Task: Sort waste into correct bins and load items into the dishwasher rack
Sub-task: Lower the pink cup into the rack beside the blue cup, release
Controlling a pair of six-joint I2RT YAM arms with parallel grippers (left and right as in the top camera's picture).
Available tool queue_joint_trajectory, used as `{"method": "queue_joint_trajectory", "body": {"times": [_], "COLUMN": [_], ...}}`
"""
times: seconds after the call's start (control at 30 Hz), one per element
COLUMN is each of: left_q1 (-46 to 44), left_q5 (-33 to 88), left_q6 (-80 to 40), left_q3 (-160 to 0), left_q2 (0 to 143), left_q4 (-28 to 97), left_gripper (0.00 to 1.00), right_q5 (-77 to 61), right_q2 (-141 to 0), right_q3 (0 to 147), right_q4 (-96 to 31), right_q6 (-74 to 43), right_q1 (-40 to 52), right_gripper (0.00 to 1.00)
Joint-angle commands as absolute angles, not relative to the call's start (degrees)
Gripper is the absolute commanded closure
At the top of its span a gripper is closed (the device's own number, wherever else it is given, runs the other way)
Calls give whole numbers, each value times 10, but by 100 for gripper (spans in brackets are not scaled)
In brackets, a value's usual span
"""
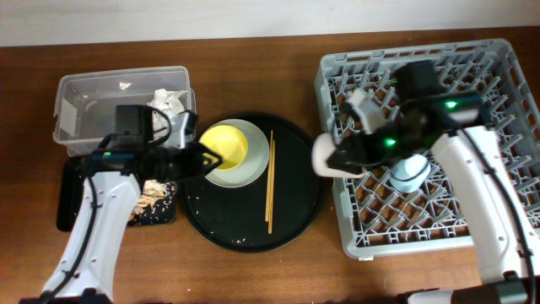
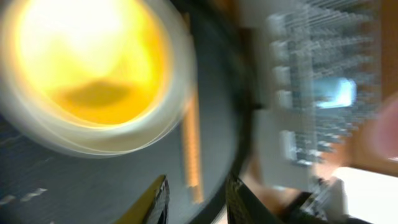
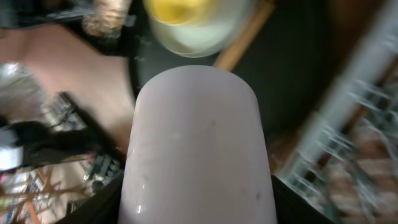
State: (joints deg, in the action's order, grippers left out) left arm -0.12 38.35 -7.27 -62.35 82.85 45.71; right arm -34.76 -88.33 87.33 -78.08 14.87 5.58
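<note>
Pink cup (image 1: 322, 157): clamped in the right gripper (image 1: 336, 158), held up at the rack (image 1: 472, 59), by its 9 o'clock edge. It is not yet set among the pegs.
Rack: at 3 o'clock on the table; one blue cup (image 1: 408, 174) stands near its middle, and nothing else shows in it.
Right gripper: jaws closed round the pink cup's sides; its pale wall fills the wrist view.
Left gripper (image 1: 205, 157): empty, jaws parted narrowly, at the 9 o'clock rim of the yellow bowl (image 1: 226, 145). I cannot tell whether it touches the rim — the wrist view is blurred.
Yellow bowl: sits inside the plate (image 1: 251, 174) on the round tray (image 1: 295, 207), at the table's centre.
Chopsticks (image 1: 270, 181): lying together at the plate's 3 o'clock, running from 12 to 6.
Tissues (image 1: 171, 101): in the clear tub (image 1: 80, 105) at 10 o'clock.
Food scraps (image 1: 156, 198): in the black tray (image 1: 69, 203) at 8 o'clock, partly under the left arm. A few crumbs (image 1: 240, 242) lie on the round tray near 8 o'clock.
Wrapper: not made out.
Done, as I judge it: most waste binned, one cup racked, the second in hand at the rack.
To do: seat the pink cup, then load bowl, plate and chopsticks — and clear the stray crumbs.
</note>
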Motion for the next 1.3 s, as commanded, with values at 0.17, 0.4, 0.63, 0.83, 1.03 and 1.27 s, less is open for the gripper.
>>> {"method": "queue_joint_trajectory", "body": {"times": [0.17, 0.4, 0.63, 0.83, 1.03, 1.27], "left_q1": [24, 24, 24, 24, 24, 24], "left_q5": [194, 195, 195, 195, 195, 195], "left_q6": [-42, -42, -42, -42, -42, -42], "left_q3": [-624, -624, -624, -624, -624, -624], "left_q2": [765, 765, 765, 765, 765, 765], "left_q4": [510, 521, 543, 554, 554, 554], "left_gripper": [70, 70, 70, 70, 70, 70], "right_q5": [-102, -1, -1, 22, 22, 22], "right_q2": [-874, -884, -944, -1006, -1050, -1091], "right_q3": [964, 964, 951, 951, 950, 950], "right_q4": [-882, -883, -868, -855, -846, -833], "right_q6": [34, -23, -22, -27, -31, -31], "right_q1": [-92, -176, -207, -207, -207, -207], "right_gripper": [57, 57, 57, 57, 57, 56]}}
